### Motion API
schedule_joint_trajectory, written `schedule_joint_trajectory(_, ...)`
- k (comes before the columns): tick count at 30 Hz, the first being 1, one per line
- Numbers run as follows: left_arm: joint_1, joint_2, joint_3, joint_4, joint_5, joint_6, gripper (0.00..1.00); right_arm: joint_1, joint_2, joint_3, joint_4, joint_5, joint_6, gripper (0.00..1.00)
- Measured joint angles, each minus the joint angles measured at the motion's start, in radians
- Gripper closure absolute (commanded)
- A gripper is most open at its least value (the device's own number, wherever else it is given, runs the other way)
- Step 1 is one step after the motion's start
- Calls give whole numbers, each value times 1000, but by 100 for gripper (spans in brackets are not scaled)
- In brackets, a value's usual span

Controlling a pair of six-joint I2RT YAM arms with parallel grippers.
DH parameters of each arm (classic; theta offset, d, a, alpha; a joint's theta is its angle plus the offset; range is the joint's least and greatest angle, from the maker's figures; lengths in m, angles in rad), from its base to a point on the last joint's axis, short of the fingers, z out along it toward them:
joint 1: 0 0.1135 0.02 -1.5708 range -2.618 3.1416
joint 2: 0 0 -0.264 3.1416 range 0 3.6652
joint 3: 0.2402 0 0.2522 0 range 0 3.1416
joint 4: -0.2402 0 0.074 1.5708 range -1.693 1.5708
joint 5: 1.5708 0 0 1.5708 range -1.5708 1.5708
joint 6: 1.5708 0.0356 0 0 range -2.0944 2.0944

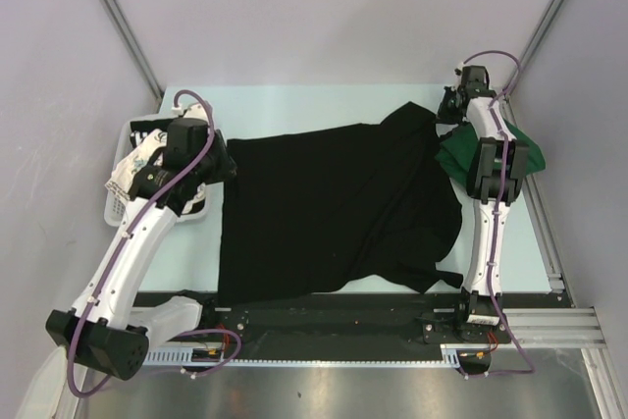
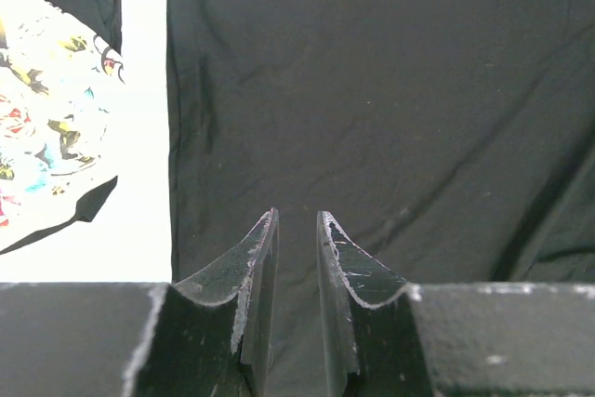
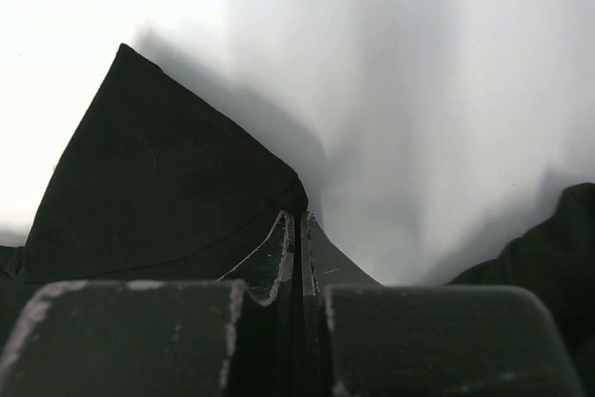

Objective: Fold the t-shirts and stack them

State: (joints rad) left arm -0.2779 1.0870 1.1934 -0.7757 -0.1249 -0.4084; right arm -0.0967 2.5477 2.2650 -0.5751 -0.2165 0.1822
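A large plain black t-shirt (image 1: 334, 208) lies spread on the table, rumpled on its right side. My left gripper (image 1: 221, 170) hovers over its left edge. In the left wrist view the jaws (image 2: 297, 217) stand a narrow gap apart with nothing between them, and the black shirt (image 2: 390, 109) lies below. My right gripper (image 1: 449, 105) is at the shirt's far right corner. In the right wrist view it (image 3: 299, 215) is shut on a raised flap of the black cloth (image 3: 158, 192). A dark green shirt (image 1: 522, 158) lies folded under the right arm.
A white slatted basket (image 1: 118, 205) stands at the table's left edge, partly under the left arm. A white floral-print shirt (image 2: 46, 109) and a piece of black cloth (image 2: 88, 2) lie in it. Grey walls close in on both sides.
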Motion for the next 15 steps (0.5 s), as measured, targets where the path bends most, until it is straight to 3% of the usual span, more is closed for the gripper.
schedule_joint_trajectory(5, 0, 10, 0, 12, 0, 0, 72, -8, 4, 3, 5, -5, 5, 95)
schedule_joint_trajectory(9, 0, 20, 0, 17, 0, 0, 72, -7, 14, 10, 12, -27, 23, 76)
schedule_joint_trajectory(15, 0, 45, -32, 74, -4, 0, 64, 4, 14, 11, 29, -60, 44, 66)
